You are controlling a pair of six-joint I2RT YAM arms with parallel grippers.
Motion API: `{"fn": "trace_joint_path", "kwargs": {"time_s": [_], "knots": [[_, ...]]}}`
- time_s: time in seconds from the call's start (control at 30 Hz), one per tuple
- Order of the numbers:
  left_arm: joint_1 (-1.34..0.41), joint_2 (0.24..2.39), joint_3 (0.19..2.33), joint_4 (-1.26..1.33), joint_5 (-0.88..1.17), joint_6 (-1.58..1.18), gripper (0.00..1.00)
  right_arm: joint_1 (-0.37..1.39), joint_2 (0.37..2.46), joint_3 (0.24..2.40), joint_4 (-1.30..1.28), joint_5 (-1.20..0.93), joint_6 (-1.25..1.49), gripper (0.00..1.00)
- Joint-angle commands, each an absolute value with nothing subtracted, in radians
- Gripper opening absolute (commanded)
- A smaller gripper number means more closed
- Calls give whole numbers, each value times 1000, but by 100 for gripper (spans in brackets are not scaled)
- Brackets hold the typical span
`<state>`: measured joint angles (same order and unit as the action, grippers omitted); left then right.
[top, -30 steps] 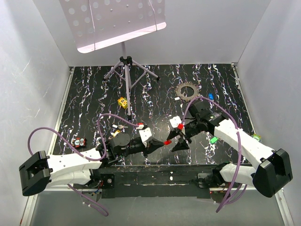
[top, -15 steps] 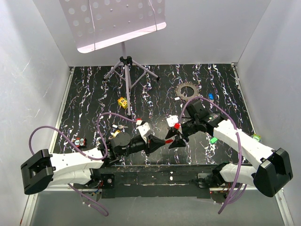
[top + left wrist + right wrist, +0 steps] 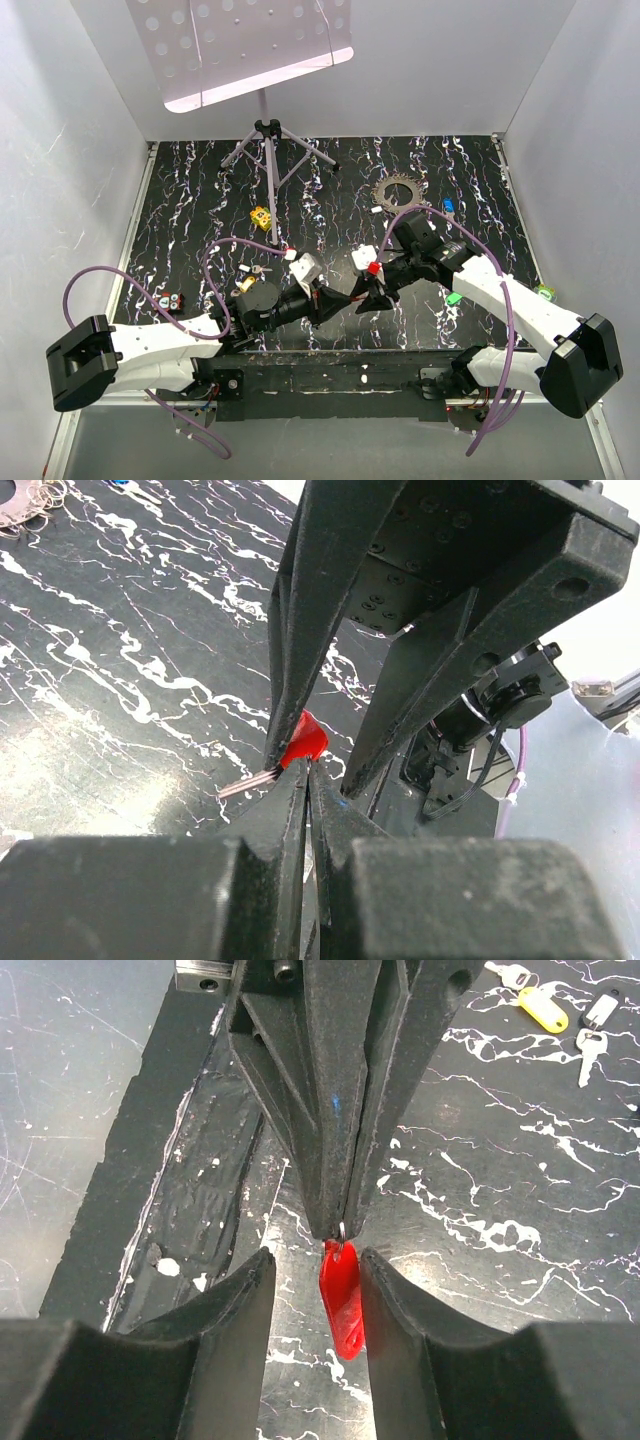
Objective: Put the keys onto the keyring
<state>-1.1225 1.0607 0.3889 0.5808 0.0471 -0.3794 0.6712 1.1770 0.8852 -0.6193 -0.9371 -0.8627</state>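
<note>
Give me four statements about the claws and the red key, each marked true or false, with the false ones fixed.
1. The left claw is shut on the red-headed key. True.
2. The right claw is clamped shut and empty. False: its fingers stand apart, one on either side of the red-headed key.
3. The red-headed key lies flat on the table. False: the left claw holds it up above the table.
4. A toothed sprocket lies on the table's far half. True.
</note>
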Motion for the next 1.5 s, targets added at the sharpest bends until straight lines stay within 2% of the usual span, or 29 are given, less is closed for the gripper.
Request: {"fn": "trace_joint_path", "kwargs": {"time_s": [0.0,0.23,0.5,0.57,0.73,0.83,0.9,0.93,1.03,1.07,1.3,1.47], "knots": [[-1126,1068,377,621,25,-405,0,683,1177,879,-578,-937,-828,45],[-1126,1089,374,656,28,-431,0,686,1183,880,-555,-933,-798,34],[-1126,1074,357,666,20,-449,0,686,1183,887,-574,-920,-808,7],[-1124,1069,350,670,18,-454,0,686,1186,888,-584,-925,-816,2],[-1126,1065,339,684,23,-468,2,686,1187,897,-604,-948,-822,1],[-1126,1058,339,686,23,-472,22,686,1190,899,-606,-953,-815,1],[-1126,1042,337,678,14,-476,44,684,1192,900,-607,-950,-810,1],[-1126,1028,337,669,14,-479,58,686,1193,900,-607,-948,-808,1],[-1124,967,330,618,-23,-469,85,686,1192,902,-607,-945,-805,1],[-1124,935,324,595,-28,-463,98,684,1190,902,-606,-943,-805,1],[-1114,692,246,436,-66,-482,98,686,1183,894,-629,-959,-844,1],[-1112,647,183,521,87,-434,96,684,1170,881,-646,-986,-911,1]]}}
